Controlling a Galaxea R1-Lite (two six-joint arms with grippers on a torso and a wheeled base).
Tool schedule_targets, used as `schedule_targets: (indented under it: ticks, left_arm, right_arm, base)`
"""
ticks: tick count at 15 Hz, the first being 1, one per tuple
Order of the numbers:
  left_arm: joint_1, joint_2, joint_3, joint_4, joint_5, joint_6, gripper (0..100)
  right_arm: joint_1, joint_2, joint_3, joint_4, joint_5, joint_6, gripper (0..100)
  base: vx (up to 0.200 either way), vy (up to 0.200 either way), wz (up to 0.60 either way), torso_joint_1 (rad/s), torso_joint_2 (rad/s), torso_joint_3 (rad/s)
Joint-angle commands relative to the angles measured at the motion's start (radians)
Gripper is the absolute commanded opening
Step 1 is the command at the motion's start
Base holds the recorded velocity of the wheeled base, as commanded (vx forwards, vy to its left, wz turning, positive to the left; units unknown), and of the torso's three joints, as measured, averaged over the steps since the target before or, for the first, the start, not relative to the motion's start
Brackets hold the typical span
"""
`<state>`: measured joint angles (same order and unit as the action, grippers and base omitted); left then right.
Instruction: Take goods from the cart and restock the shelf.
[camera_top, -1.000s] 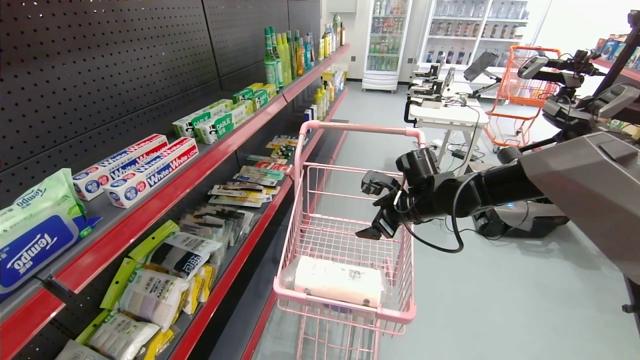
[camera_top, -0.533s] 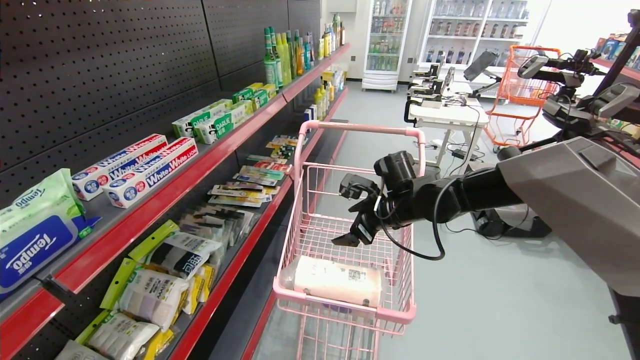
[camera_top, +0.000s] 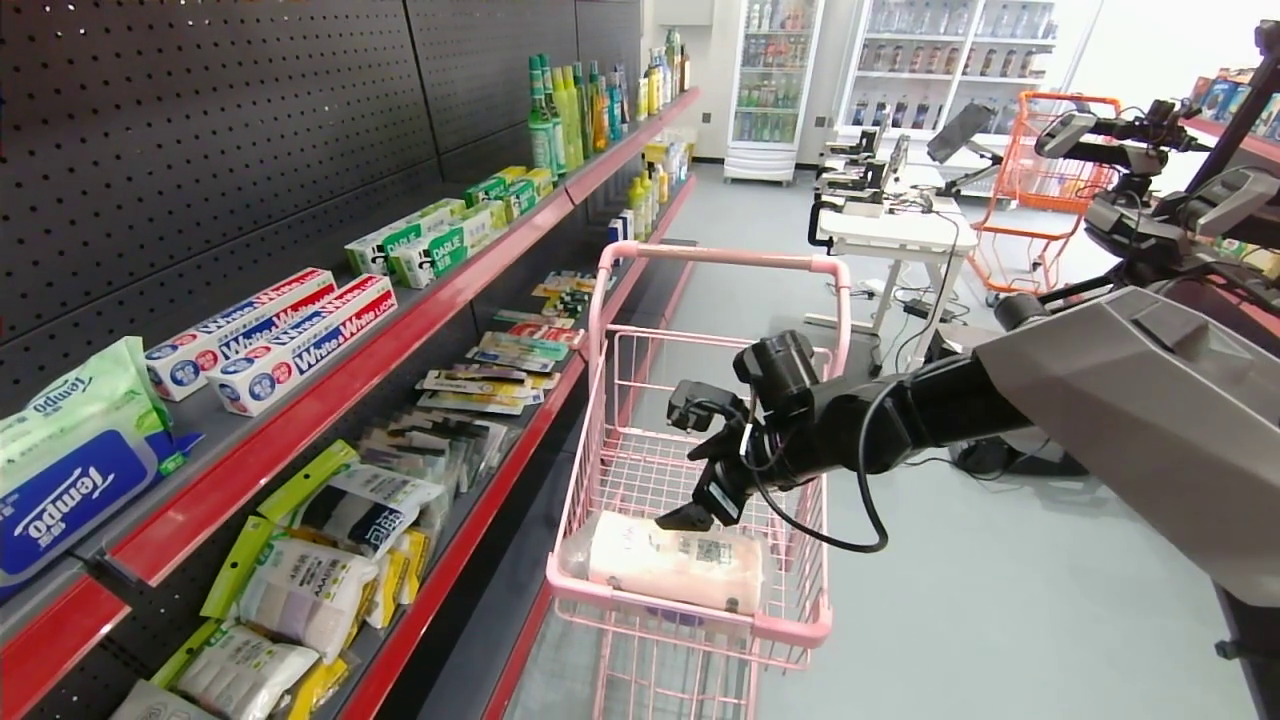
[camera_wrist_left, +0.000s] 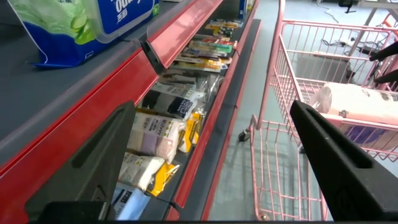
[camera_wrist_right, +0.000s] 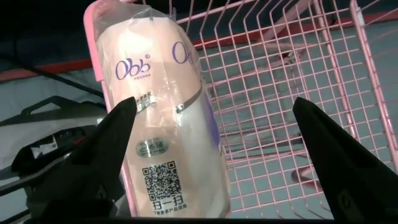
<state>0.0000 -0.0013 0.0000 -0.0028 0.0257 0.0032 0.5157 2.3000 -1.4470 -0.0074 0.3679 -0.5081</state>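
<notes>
Pack: the plastic-wrapped roll pack lies on its side in the pink wire cart, at the end nearest you.
Right gripper: just above the pack, jaws spread wide.
Grasp: straddle its middle across the rounded width and close gently.
Feel: slick film over a soft, squashy body, probably.
Left gripper: jaws apart, beside the red-edged shelf.

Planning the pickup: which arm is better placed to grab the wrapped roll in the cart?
The right. The right gripper hangs open inside the pink cart, just above the wrapped roll. The left gripper, also open, sits outside the cart beside the shelf.
</notes>
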Motion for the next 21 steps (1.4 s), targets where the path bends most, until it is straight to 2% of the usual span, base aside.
schedule_targets:
  ticks: [1, 6, 10, 21]
  left_arm:
    - [0.0, 0.001, 0.0, 0.0, 0.0, 0.0, 100]
    - [0.0, 0.001, 0.0, 0.0, 0.0, 0.0, 100]
    - [0.0, 0.001, 0.0, 0.0, 0.0, 0.0, 100]
    - [0.0, 0.001, 0.0, 0.0, 0.0, 0.0, 100]
  right_arm:
    - [0.004, -0.002, 0.008, 0.0, 0.002, 0.002, 100]
    - [0.01, -0.016, 0.027, 0.0, 0.002, 0.005, 100]
    - [0.023, -0.028, 0.099, 0.0, 0.0, -0.053, 100]
    - [0.026, -0.013, 0.117, -0.014, -0.004, -0.106, 100]
  base:
    - [0.0, 0.0, 0.0, 0.0, 0.0, 0.0]
    - [0.0, 0.0, 0.0, 0.0, 0.0, 0.0]
    - [0.0, 0.0, 0.0, 0.0, 0.0, 0.0]
    - [0.0, 0.0, 0.0, 0.0, 0.0, 0.0]
